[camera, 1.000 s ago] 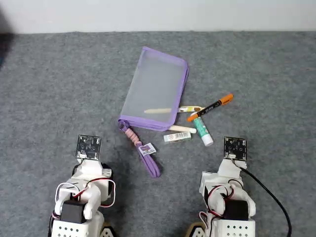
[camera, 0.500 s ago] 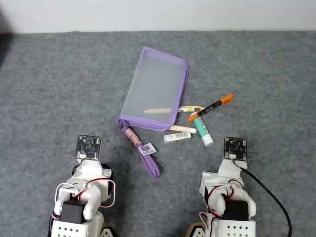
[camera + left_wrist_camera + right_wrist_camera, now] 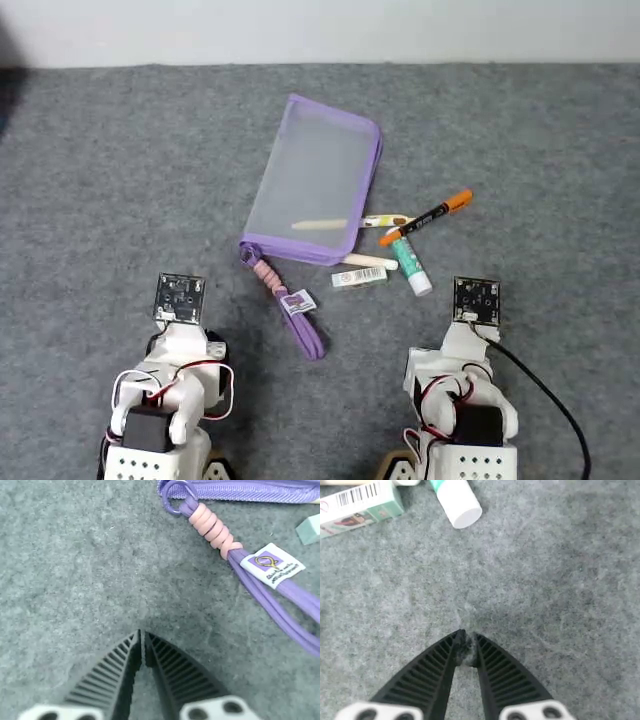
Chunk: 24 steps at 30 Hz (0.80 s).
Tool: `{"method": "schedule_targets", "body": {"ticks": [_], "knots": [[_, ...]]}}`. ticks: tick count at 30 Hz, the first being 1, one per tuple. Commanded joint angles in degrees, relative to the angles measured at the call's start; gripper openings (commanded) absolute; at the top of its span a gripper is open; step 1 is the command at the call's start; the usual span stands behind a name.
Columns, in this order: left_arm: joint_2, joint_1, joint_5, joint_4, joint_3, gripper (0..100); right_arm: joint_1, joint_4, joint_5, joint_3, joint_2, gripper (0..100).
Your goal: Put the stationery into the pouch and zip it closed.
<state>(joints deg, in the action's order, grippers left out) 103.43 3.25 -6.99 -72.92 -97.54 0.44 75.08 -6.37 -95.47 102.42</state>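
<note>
So both arms sit at the near edge of the grey carpet [image 3: 120, 160], left arm [image 3: 168, 400] and right arm [image 3: 462, 405] side by side. The left gripper [image 3: 141, 642] has its fingers pressed together with nothing between them, hovering just over bare carpet. Same for the right gripper [image 3: 466, 645]: fingers closed tip to tip, holding nothing.

The pouch [image 3: 315, 185] is purple mesh, lying flat and tilted in the middle of the table, well apart from both grippers. There's a pencil [image 3: 318, 225] lying inside it near the zip end. Its purple strap [image 3: 290, 305] trails off the near corner toward the gap between the arms, and in the left wrist view you can see the pink coil [image 3: 212, 527] and a little label tag [image 3: 272, 565] on it.

The rest of the stationery is piled just beside the pouch, on the right arm's side: an orange marker [image 3: 428, 217] lying across a glue stick [image 3: 410, 265], an eraser box [image 3: 358, 278] and a white stick [image 3: 365, 261] touching the pouch's edge. The glue stick's white cap end and the eraser box show up ahead of the right gripper, near but not touching
</note>
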Motion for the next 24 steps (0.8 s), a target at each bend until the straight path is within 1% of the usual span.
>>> {"method": "schedule_targets", "body": {"ticks": [1, 5, 7, 15, 18, 19, 22, 24], "knots": [[0.79, 0.44, -0.26, 0.79, 1.19, 2, -3.03, -1.01, -0.26, -1.05, 0.4, 0.9], [0.79, 0.44, -0.26, 0.79, 1.19, 2, -11.12, -0.84, -0.26, -1.05, 0.4, 0.9], [0.79, 0.44, -0.26, 0.79, 1.19, 2, -13.49, -0.84, -0.18, -0.97, 0.4, 0.9], [0.79, 0.44, -0.26, 0.79, 1.19, 2, -13.49, -0.84, -0.18, -0.44, 0.4, 0.9], [0.79, 0.44, -0.26, 0.79, 1.19, 2, -10.68, -1.01, 0.53, 1.41, 0.4, 0.9], [0.79, 0.44, -0.26, 0.79, 1.19, 2, -9.63, -1.89, 2.64, 2.37, 0.4, 0.9], [0.79, 0.44, -0.26, 0.79, 1.19, 2, -8.13, -7.96, 13.27, 3.6, 0.4, 0.8], [0.79, 0.44, -0.26, 0.79, 1.19, 2, -7.78, -11.74, 15.47, 5.36, 0.13, 0.8]]}}
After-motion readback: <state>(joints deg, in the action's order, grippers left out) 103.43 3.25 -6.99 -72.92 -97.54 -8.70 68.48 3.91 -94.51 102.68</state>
